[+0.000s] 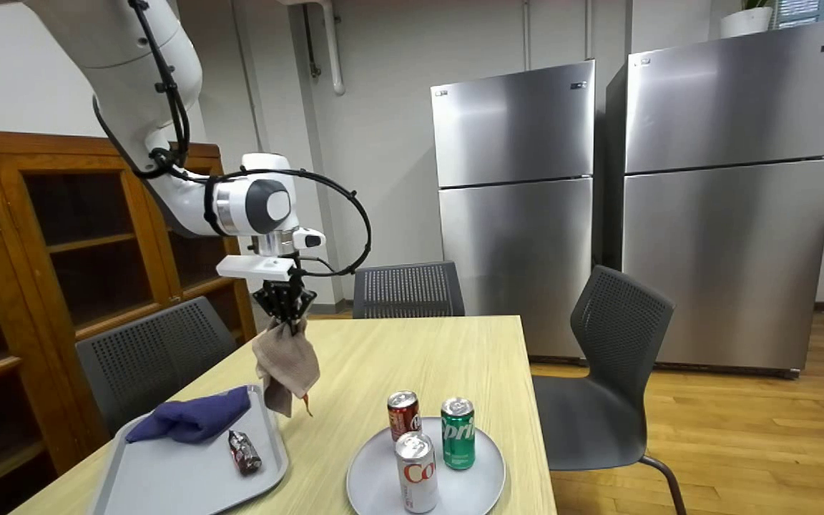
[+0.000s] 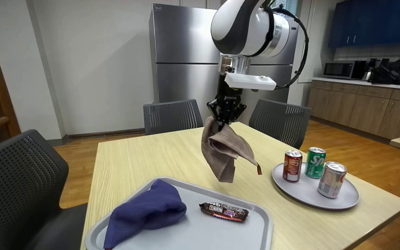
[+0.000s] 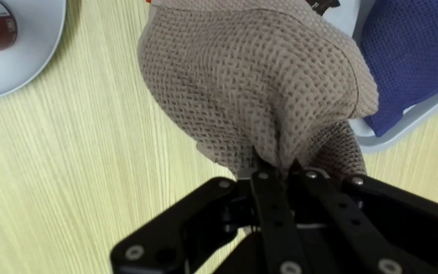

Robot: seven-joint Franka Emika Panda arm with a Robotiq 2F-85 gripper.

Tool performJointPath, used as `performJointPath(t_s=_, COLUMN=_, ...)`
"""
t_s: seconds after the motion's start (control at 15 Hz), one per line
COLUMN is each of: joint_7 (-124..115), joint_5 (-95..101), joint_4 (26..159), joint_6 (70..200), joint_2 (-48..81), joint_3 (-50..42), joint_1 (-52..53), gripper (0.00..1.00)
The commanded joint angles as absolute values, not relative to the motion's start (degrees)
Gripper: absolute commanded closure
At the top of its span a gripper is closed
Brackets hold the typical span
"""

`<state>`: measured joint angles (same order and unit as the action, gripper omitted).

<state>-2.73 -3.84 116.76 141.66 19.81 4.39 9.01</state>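
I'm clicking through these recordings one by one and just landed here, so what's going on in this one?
The robot's gripper pinches a brown cloth between its fingertips, and the cloth hangs down over the pale table. On the table, a grey tray holds a dark blue cloth and a wrapped snack bar. Apart from the tray, a grey plate bears a red can, a green can and a silver can, all standing upright.

Cloth [image 2: 224, 149] over table [image 2: 144, 159], cans [image 2: 314, 169] on plate [image 2: 302, 191]

The green can [image 2: 315, 163] reads "Sp"; silver can [image 1: 418, 473], "Co"; gripper [image 2: 222, 125], "ROBOTIQ".
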Motion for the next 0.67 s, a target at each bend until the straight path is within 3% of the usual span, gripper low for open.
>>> performJointPath(t_s=0.0, joint_7=-4.55, joint_5=-1.97, joint_4=111.25, joint_6=142.90, joint_2=24.44, joint_3=3.79, joint_1=8.74, gripper=0.97)
performJointPath(t_s=0.6, joint_7=-11.24, joint_5=-0.03, joint_4=101.17, joint_6=145.96, joint_2=35.01, joint_3=0.04, joint_1=10.43, gripper=0.97)
